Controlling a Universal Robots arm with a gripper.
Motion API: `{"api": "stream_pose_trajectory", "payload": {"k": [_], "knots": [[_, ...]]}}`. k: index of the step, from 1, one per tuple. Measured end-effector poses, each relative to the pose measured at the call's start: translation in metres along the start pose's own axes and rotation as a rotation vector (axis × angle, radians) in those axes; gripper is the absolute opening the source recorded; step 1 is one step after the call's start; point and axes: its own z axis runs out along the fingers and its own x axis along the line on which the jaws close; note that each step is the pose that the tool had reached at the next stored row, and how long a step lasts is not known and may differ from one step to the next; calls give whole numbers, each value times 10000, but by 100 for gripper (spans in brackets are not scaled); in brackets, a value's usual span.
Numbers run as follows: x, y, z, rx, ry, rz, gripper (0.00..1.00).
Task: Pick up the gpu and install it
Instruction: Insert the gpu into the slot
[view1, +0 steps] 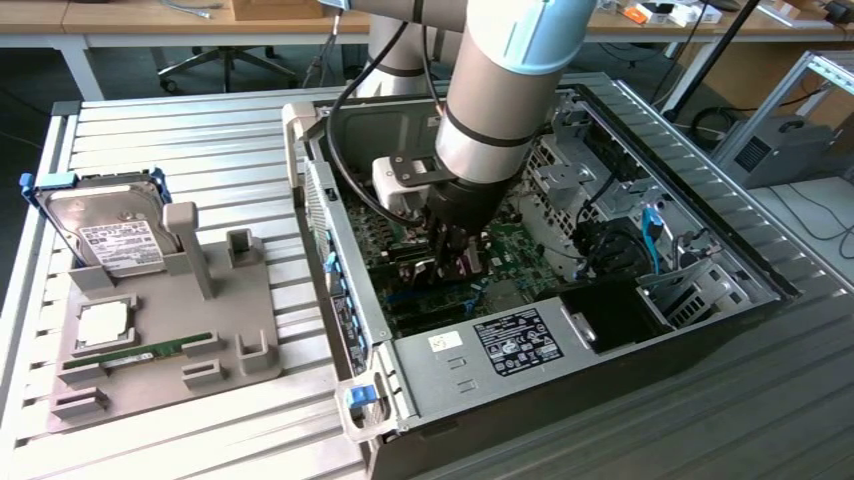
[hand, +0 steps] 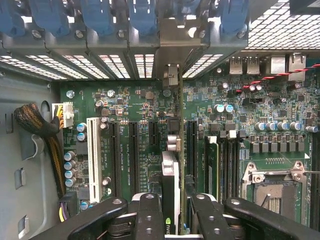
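Down inside the open grey metal computer case (view1: 534, 345), the black gripper (view1: 451, 262) on the big silver robot arm (view1: 514, 85). Half closed, black fingers (hand: 150, 212) pinching the thin flat black card, the gpu (hand: 171, 180), seen edge-on in the wrist view. Held upright, long edge pointing down at the green board with many small parts (hand: 135, 100). Standing right over the row of long black slots (hand: 134, 150) on that board, between two of them, with its grey metal bracket (hand: 172, 50) up against the back wall of the case, beside the blue clips (hand: 100, 15). Cannot tell whether the card's bottom edge is touching a slot or just above it.

On the exterior view's left, well apart from the case, a grey plastic holder tray (view1: 160, 340) lying on the white slatted table (view1: 174, 130). In that tray, a silver hard drive in a blue frame (view1: 100, 225) leaning upright, a slim green memory stick (view1: 140, 352) lying flat, and a small square silver chip (view1: 104, 322) near it.
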Motion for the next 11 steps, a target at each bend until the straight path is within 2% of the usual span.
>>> {"api": "stream_pose_trajectory", "payload": {"k": [11], "knots": [[1, 0, 25, -1, 1, 0, 27]]}}
